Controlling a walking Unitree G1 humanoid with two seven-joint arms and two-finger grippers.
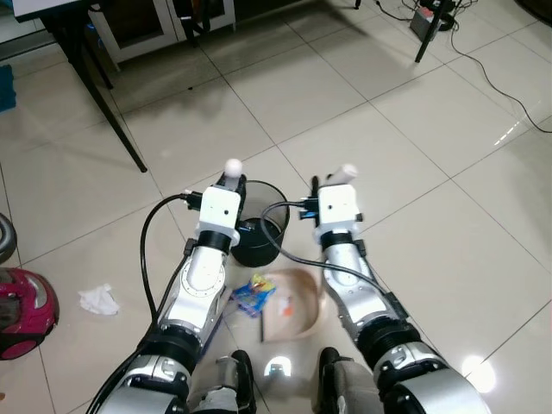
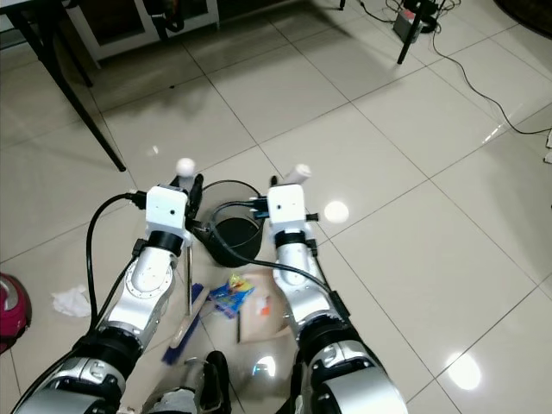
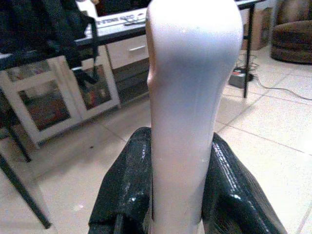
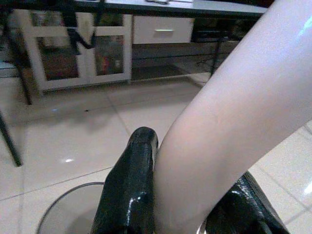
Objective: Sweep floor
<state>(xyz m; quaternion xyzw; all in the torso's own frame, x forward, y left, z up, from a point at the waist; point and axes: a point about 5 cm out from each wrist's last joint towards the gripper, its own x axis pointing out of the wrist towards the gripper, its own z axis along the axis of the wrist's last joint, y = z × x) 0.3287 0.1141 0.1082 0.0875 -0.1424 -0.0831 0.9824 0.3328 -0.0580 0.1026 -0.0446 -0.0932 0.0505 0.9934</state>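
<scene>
Now the left gripper [image 3: 183,195] clamps the broom handle [image 3: 192,97] and the right gripper [image 4: 187,195] clamps the dustpan handle [image 4: 234,122], near the black bin [image 1: 259,226].

A red-and-grey vacuum cleaner [image 1: 21,310] sat at the left edge of the floor. Black table legs [image 1: 99,95] slanted down at upper left. A white cabinet with glass doors [image 1: 159,26] stood against the back wall behind them. A black cable [image 1: 496,82] trailed across the tiles at upper right, running from a dark box [image 1: 427,21] near another black leg [image 1: 431,34]. Brown sofa [image 3: 292,29] at far side in left wrist view.
</scene>
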